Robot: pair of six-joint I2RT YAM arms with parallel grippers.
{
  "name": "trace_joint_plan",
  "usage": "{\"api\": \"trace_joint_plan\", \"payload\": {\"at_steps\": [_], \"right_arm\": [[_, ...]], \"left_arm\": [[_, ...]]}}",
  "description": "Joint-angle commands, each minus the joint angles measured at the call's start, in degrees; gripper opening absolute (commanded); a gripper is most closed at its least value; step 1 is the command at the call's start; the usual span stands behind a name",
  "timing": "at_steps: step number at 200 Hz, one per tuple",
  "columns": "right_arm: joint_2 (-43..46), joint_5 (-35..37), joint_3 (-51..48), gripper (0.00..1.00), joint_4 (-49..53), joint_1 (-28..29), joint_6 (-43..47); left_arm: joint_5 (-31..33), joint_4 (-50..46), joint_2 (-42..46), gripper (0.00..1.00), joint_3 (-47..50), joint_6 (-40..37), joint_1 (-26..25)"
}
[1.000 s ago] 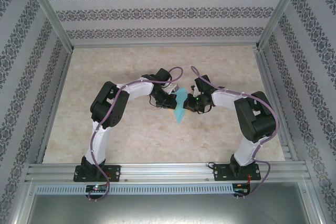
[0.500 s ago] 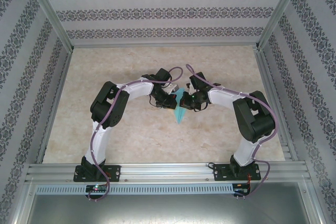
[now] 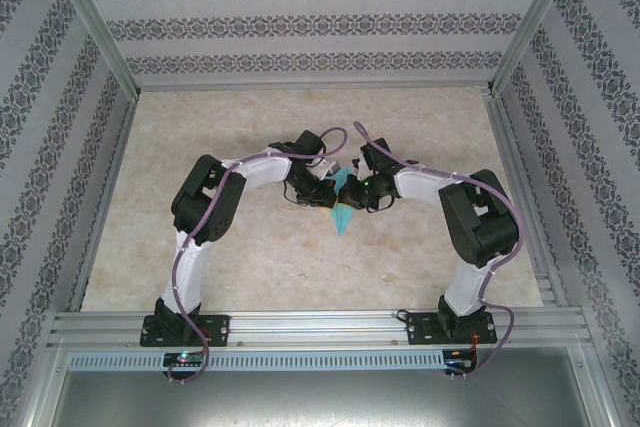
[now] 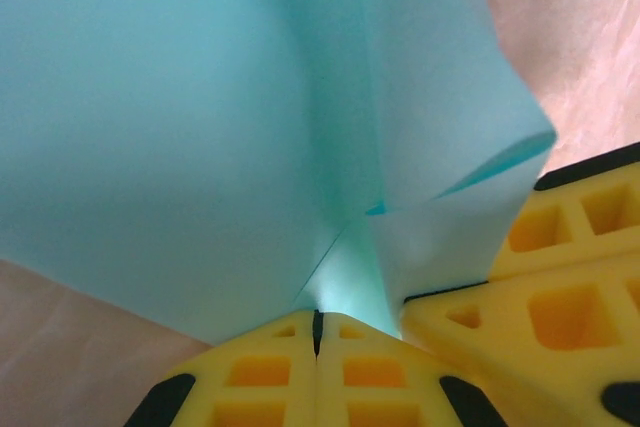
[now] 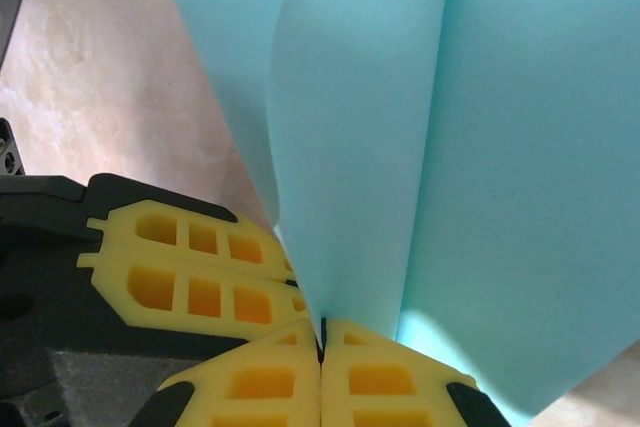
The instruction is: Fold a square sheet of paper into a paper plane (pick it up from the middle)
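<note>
The turquoise sheet of paper (image 3: 343,217) hangs in folded layers between both grippers above the table's middle, tapering to a point toward the near side. My left gripper (image 3: 323,193) is shut on one edge of it; in the left wrist view the paper (image 4: 200,127) rises from the closed left gripper (image 4: 317,332), with the right arm's yellow fingers (image 4: 540,287) close on the right. My right gripper (image 3: 356,191) is shut on the paper too. In the right wrist view the paper (image 5: 450,127) rises from the closed right gripper (image 5: 321,345), the left arm's fingers (image 5: 190,267) alongside.
The beige marbled table (image 3: 250,267) is boxed in by patterned walls and aluminium posts (image 3: 95,27). A metal rail (image 3: 320,327) with both arm bases runs along the near edge. The two wrists nearly touch each other.
My right gripper has moved left toward the left gripper and closed in on the paper, so less of the sheet shows between them. The left arm has held still.
</note>
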State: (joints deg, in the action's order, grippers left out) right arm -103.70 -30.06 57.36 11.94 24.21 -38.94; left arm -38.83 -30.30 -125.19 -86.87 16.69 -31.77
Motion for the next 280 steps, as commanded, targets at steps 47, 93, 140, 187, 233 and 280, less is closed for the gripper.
{"api": "trace_joint_plan", "payload": {"at_steps": [47,93,140,187,233,280], "right_arm": [[-2.1,-2.0,-2.9,0.05,-3.8,0.3,-1.5],[-1.6,-1.9,-4.6,0.04,-4.6,-0.3,-2.7],[-1.6,-2.4,-5.2,0.04,-6.2,-0.5,-3.4],[-0.5,-0.7,-5.6,0.03,-5.2,-1.5,-3.3],[0.5,0.5,-6.2,0.03,-4.2,-2.1,-3.6],[0.9,1.0,-5.7,0.02,-3.0,-2.2,-3.2]], "left_arm": [[3.4,-2.9,-3.2,0.0,4.2,-0.3,0.3],[3.0,-1.9,-2.7,0.0,5.0,0.5,0.8],[1.0,-0.2,-1.9,0.0,5.4,1.8,1.1],[-0.9,1.7,0.2,0.0,5.4,3.9,1.6],[-1.4,3.7,3.3,0.0,4.7,6.4,1.7],[-0.3,5.2,6.7,0.03,4.5,7.9,1.7]]}}
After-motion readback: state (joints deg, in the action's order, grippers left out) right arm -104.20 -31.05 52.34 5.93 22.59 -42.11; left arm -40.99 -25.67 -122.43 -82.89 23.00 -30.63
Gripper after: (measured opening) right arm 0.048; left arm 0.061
